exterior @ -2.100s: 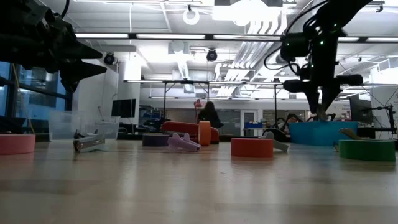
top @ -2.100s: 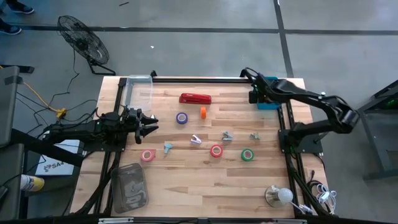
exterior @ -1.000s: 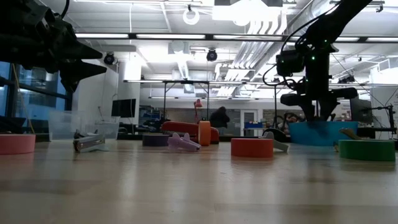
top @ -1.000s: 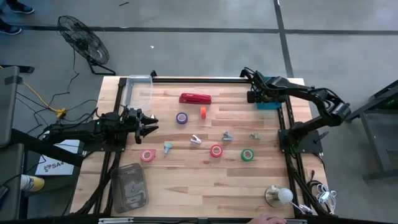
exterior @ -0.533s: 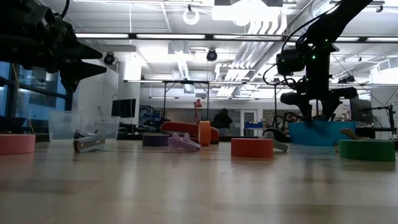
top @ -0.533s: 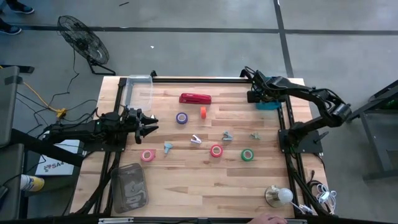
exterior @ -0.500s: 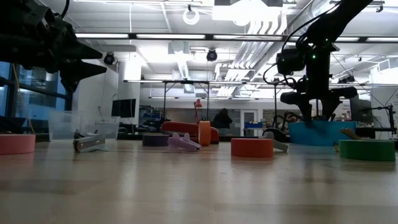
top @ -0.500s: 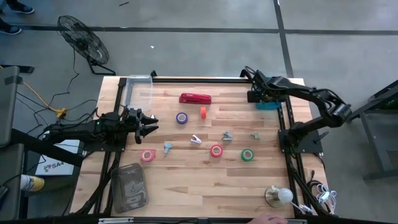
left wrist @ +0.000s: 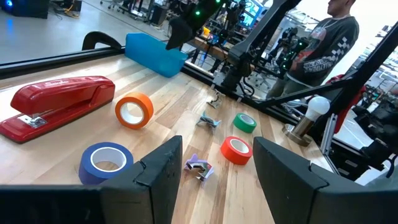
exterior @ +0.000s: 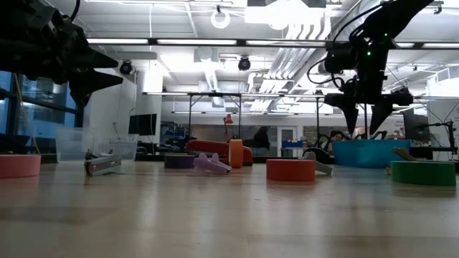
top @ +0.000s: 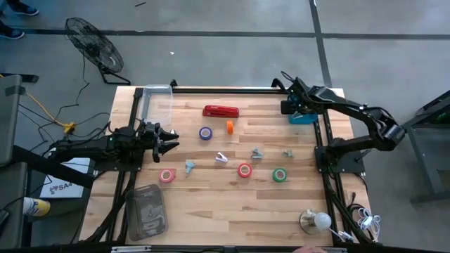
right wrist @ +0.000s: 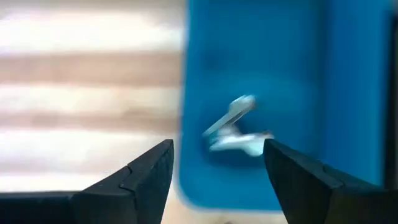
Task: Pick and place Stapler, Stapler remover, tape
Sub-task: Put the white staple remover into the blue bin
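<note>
Stapler (top: 221,111) lies toward the table's (top: 211,211) far edge, an upright tape roll (top: 229,127) just beside its right end, another tape roll (top: 205,133) near both. Three more tape rolls sit in a row nearer the front: one (top: 166,175) at left, one (top: 244,170) in the middle, one (top: 280,174) at right. Staple removers (top: 221,158) lie scattered between the two rows. A bin (top: 304,116) sits at the far right corner with one staple remover (right wrist: 236,127) inside. A clear container (top: 156,102) stands at the far left corner, a mesh tray (top: 146,211) at the front left.
</note>
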`<state>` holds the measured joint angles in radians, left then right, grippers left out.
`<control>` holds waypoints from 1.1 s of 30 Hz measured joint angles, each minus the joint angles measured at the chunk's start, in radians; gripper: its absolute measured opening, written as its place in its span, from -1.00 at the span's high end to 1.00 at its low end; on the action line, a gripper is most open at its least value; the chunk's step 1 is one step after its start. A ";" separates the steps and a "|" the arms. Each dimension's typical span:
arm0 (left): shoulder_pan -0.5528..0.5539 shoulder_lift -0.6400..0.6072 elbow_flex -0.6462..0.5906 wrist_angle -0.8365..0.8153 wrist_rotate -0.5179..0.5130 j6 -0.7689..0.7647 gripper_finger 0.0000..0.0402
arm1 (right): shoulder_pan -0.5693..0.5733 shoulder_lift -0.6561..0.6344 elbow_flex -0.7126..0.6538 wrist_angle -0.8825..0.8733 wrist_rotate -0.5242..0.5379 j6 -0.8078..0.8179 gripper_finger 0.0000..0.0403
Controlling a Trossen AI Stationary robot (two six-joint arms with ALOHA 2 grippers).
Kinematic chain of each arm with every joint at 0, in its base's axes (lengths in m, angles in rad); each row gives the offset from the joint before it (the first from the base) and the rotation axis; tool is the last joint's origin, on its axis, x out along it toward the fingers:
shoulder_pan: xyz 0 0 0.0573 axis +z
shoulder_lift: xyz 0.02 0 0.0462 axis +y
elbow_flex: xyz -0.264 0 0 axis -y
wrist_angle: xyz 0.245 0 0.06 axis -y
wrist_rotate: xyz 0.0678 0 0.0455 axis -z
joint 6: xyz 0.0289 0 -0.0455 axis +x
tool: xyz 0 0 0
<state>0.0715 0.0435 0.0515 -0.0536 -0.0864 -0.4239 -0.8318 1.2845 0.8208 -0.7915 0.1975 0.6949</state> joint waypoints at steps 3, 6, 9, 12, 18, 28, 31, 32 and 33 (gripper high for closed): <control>0.000 0.000 0.000 0.000 0.000 0.000 0.03 | 0.041 -0.022 0.000 -0.009 -0.089 -0.035 -0.19; 0.000 0.000 0.000 0.000 0.000 0.000 0.03 | 0.099 -0.041 0.000 -0.024 -0.182 -0.072 -0.19; 0.000 0.000 0.000 0.000 0.000 0.000 0.03 | 0.174 -0.059 0.000 -0.061 -0.246 -0.093 -0.19; 0.000 0.000 0.000 0.000 0.000 0.000 0.03 | 0.258 -0.064 0.000 -0.121 -0.271 -0.073 -0.19; 0.000 0.000 0.000 0.000 0.000 0.000 0.03 | 0.394 -0.064 0.000 -0.245 -0.293 0.057 -0.19; 0.000 0.000 0.000 0.000 0.000 0.000 0.03 | 0.576 -0.064 -0.002 -0.351 -0.279 -0.043 -0.19; 0.000 0.000 0.000 0.000 0.000 0.000 0.03 | 0.620 -0.063 -0.025 -0.347 -0.272 -0.075 -0.19; 0.000 0.000 0.000 0.000 0.000 0.000 0.03 | 0.634 -0.063 -0.034 -0.334 -0.272 -0.080 -0.19; 0.000 0.000 0.000 0.000 0.000 0.000 0.03 | 0.646 -0.063 -0.047 -0.314 -0.272 -0.085 -0.19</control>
<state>0.0715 0.0433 0.0517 -0.0536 -0.0864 -0.4240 -0.1854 1.2213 0.7738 -1.1058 -0.0746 0.6103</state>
